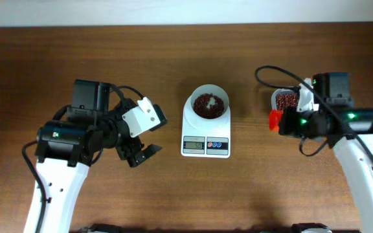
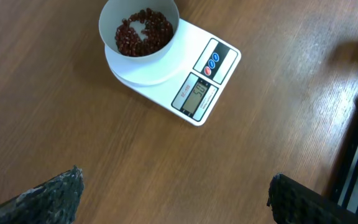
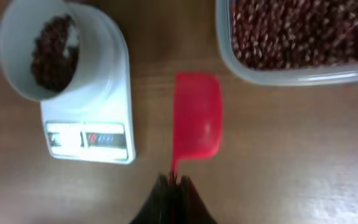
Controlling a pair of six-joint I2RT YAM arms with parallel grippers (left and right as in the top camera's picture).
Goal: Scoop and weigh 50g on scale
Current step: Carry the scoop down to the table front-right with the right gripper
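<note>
Many small dark red-brown beans [image 1: 208,105] lie in the round white bowl [image 1: 208,90] that stands on the far half of the scale [image 1: 206,131], so the load to be weighed is already on the platform. On the near face of the scale the grey display [image 2: 197,94] shows digits that we cannot read with certainty, and that reading decides whether more is needed. To the right of the scale, clear of it, the red-orange scoop [image 3: 196,118] hangs tipped on its side above the wooden table [image 1: 109,58] with its hollow facing sideways and nothing in it that we can see; it sits between the scale and the clear tub [image 1: 285,100], we judge because from there it can go either way, back for more or off to rest. Our right gripper [image 3: 174,182] is clamped tight on the scoop's thin handle, a pinch that keeps the cup from rolling. Further right of the scale, the tub holds a deep stock of the same beans. To the left of the scale, well apart, our left gripper [image 1: 149,137] hovers with its jaws spread wide and nothing between them, we think parked out of the way while its camera looks down on the display
</note>
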